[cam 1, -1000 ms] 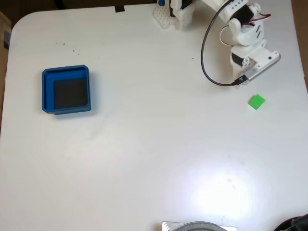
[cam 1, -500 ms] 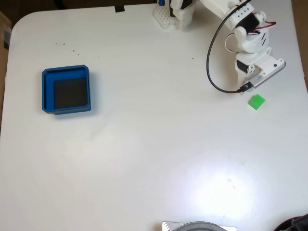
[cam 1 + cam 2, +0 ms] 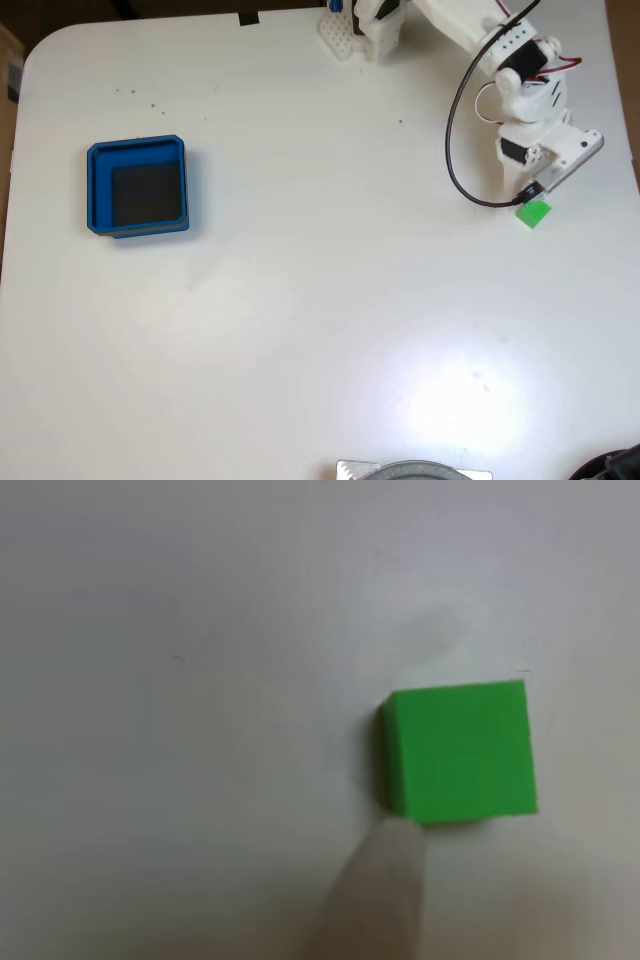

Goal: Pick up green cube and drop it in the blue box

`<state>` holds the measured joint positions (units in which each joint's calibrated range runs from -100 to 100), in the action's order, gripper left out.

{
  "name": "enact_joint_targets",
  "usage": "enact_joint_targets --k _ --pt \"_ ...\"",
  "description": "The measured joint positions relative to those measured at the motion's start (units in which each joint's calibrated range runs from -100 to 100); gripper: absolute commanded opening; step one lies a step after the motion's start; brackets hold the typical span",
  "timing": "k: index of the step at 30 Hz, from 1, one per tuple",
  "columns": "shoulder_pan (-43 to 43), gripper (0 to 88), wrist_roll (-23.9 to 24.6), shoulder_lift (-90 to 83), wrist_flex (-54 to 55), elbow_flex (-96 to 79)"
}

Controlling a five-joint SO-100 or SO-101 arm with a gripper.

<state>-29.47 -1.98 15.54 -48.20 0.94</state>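
The green cube [image 3: 536,215] lies on the white table at the right side of the fixed view. My gripper [image 3: 528,197] hangs right over its upper left edge, its fingers hidden under the white wrist body. In the other view the green cube [image 3: 462,752] sits right of centre, and one blurred white fingertip [image 3: 378,885] comes up from the bottom edge and reaches the cube's lower left corner. No second finger stands against that one, and nothing is held. The blue box [image 3: 137,187], with its dark floor, rests far off at the left.
A black cable [image 3: 458,150] loops from the arm down to the wrist. The arm's base [image 3: 365,25] stands at the table's top edge. A grey round object [image 3: 415,470] pokes in at the bottom edge. Wide bare tabletop [image 3: 330,270] lies between cube and box.
The arm has swung down and to the right, bringing the gripper from above-left of the cube to directly over its upper edge. Cube and box have not moved.
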Motion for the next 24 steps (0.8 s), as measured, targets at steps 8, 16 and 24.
enact_joint_targets --k 8,16,24 --pt "0.0 32.3 -4.2 3.9 0.0 1.2" --pt "0.0 32.3 -4.3 10.7 0.0 7.4" --pt "0.0 32.3 -4.3 13.9 0.1 8.0"
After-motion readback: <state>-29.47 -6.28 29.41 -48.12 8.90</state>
